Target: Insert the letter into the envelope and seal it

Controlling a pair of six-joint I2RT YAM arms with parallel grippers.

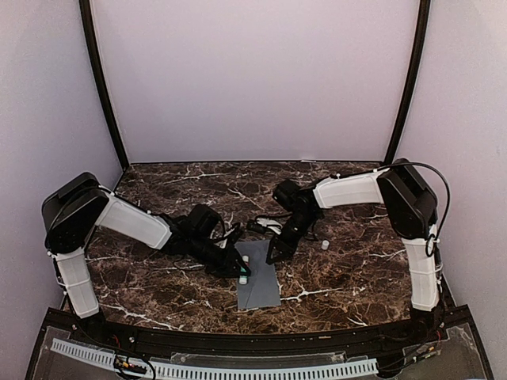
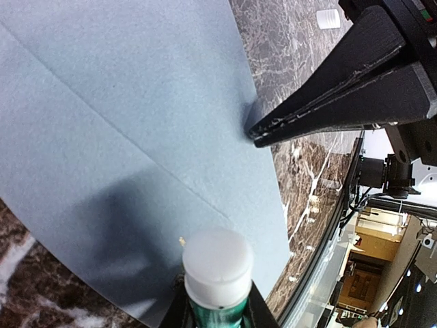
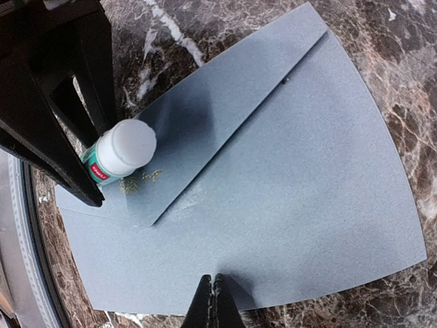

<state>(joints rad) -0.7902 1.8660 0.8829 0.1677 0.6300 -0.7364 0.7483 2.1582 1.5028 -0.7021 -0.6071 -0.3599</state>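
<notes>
While the left fingers (image 3: pixel 61 160) clamp a glue stick (image 3: pixel 123 152) roughly upright over the opened flap (image 3: pixel 225 96), the right fingers (image 2: pixel 355 75) are pressed fully together with nothing between them. Their joined tips are planted on the envelope (image 1: pixel 260 289) at its right-hand edge. The slate-blue envelope lies flat on the marble worktop (image 1: pixel 356 269), close to the near edge and about midway between the two arms. Its flap is folded out flat on the left arm's side.

The right arm appears to serve as a paperweight, pinning the paper so it neither slides nor lifts as the stick is worked along the flap. The stick stands white end up with its green label showing. Its lower end is at or just above the flap near the crease, and whether it touches the paper cannot be told. A few pale yellowish flecks (image 3: pixel 147 176) beside it on the flap may be glue.

A small white cap (image 1: pixel 325 244), probably the stick's, sits apart on the worktop to the right of the envelope. The cream letter shows in none of the views. It is judged to be inside the envelope already, which would put the task at its sealing stage, with the flap yet to be folded over and pressed shut.
</notes>
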